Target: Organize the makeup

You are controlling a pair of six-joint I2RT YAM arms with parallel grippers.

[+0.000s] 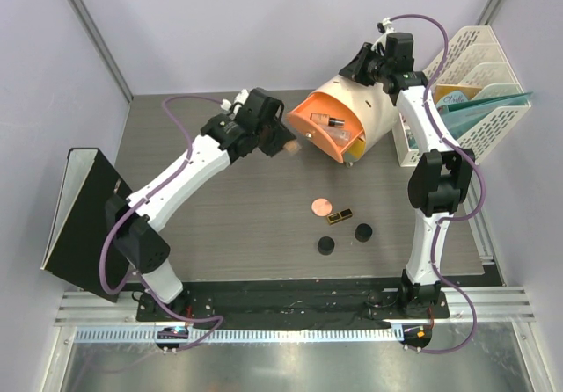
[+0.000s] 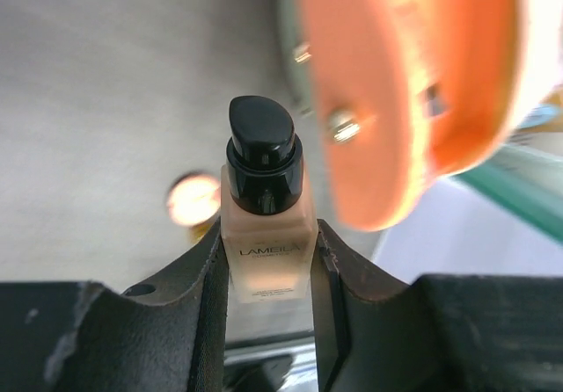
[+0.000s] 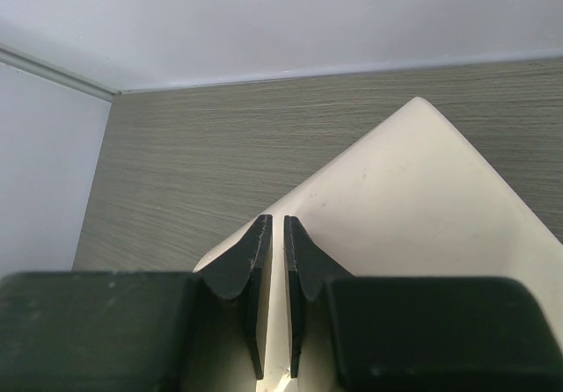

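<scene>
One beige bottle is clamped in my left gripper, with the fingers closed on its flat sides. Its black cap points up toward my wrist camera, so its long axis runs across the fingers. The orange drawer lies just ahead and to the right of the cap, near but not touching. I judge the next move turns on that gap. From overhead the drawer's inside shows, with another small bottle in it. My right gripper is all but closed, pinching what looks like the thin wall of the cream box and holding it tipped. On the grey wood-grain table, the pink compact, lipstick, a black jar and a second jar lie well apart from the bottle, toward my bases
</scene>
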